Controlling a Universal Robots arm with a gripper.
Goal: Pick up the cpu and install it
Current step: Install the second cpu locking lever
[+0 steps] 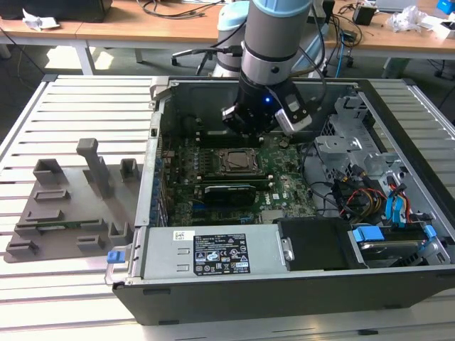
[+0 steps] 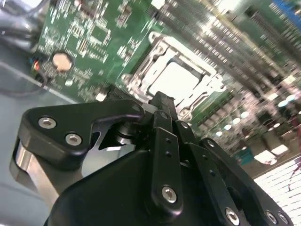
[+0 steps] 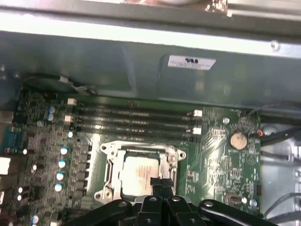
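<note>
Nearest in the exterior view, the long grey power supply box (image 1: 213,254) is lying along the front edge of the open computer case (image 1: 202,199), with a black cover (image 1: 313,245) beside it on the exterior view's right and a tangle of coloured cables (image 1: 370,195) just beyond that. Off to the exterior view's left, outside the case, a grey moulded holder (image 1: 67,206) with upright pegs is sitting on the slatted table (image 1: 85,96).

Further in, the green circuit board (image 1: 284,185) is lying flat on the case floor, a long black card (image 1: 227,192) standing across its near part. Behind the card the socket frame (image 1: 236,162) is sitting with the cpu (image 3: 140,170) inside it — its pale square top is showing in both wrist views, also here (image 2: 175,80), seated within the metal frame and level with it. A round coin battery (image 3: 238,140) is lying on the board near the socket, and the memory slots (image 3: 136,120) are running in rows on the socket's far side.

The gripper (image 3: 162,181) is hanging just behind and above the socket on the arm (image 1: 274,50), its black fingers (image 2: 164,110) drawn together with nothing between them — they are not touching the cpu, which is sitting apart from them below.

At the far back, wooden desks (image 1: 142,28) are running across the room.
</note>
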